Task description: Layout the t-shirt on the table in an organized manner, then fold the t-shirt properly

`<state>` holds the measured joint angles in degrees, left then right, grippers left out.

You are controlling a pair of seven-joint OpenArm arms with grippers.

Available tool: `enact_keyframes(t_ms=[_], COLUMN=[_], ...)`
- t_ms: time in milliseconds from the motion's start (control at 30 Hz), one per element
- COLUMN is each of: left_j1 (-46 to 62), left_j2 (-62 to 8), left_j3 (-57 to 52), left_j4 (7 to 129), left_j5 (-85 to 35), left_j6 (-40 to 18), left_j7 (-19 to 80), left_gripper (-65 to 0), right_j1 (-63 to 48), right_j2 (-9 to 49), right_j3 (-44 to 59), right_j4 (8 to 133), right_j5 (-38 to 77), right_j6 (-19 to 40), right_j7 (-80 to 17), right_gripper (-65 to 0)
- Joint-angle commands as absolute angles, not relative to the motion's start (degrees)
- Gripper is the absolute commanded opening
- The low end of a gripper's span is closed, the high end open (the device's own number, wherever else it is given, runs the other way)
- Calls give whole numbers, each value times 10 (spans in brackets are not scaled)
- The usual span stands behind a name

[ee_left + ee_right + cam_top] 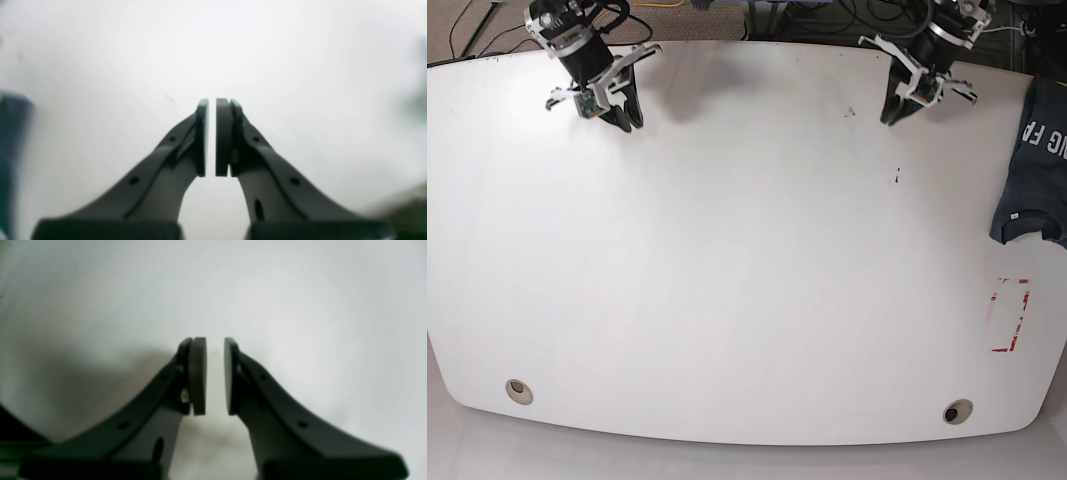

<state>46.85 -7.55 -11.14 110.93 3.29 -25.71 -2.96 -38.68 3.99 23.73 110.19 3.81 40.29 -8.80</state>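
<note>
The t-shirt [1034,165] is dark navy with pale lettering, lying flat at the surface's [747,260] edge well off to the outer side of the left end effector [893,113], partly hanging past the rim. In the left wrist view a blurred dark-blue patch [13,160] at the far left edge of the frame is probably the same cloth (too blurred to be sure).

The left end effector hovers over bare white surface with its pads [202,136] nearly together, only a thin slit between them, holding nothing. The right end effector [623,113] sits far across from it, also over bare surface; its pads [198,375] stand at a narrow gap, empty.

Beyond the t-shirt, further from the left end effector, lies a small red-outlined rectangle [1010,316]. Two round grommet holes [519,391] [958,411] sit along the edge opposite both end effectors. A few dark specks [895,178] mark the surface just beyond the left end effector.
</note>
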Motion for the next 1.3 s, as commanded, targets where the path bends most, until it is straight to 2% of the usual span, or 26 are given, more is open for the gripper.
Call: enact_keyframes(t_ms=[0, 467, 667, 833, 1100, 1267], left_j1=[499, 657, 723, 764, 778, 751], left_j2=[-67, -63, -88, -87, -87, -89], left_j3=[-112, -115, -112, -111, -110, -97], left_j4=[1122, 1122, 1120, 1119, 1079, 1002], left_j5=[29, 27, 27, 28, 29, 31], left_j6=[-255, -256, -256, -256, -256, -256], left_j7=[-59, -63, -62, -62, -61, -60], left_gripper=[-626, -626, -626, -626, -626, -626], right_j1=[-419, -567, -627, -663, -705, -712], right_j2=[49, 51, 50, 58, 62, 62], right_j3=[242, 255, 254, 254, 253, 252], right_j4=[1113, 1113, 1113, 1111, 1093, 1047], right_j5=[68, 80, 80, 80, 80, 78], right_j6=[400, 400, 400, 400, 400, 400], right_j7=[-65, -49, -29, -29, -30, -30], right_gripper=[-556, -561, -607, -610, -610, -610])
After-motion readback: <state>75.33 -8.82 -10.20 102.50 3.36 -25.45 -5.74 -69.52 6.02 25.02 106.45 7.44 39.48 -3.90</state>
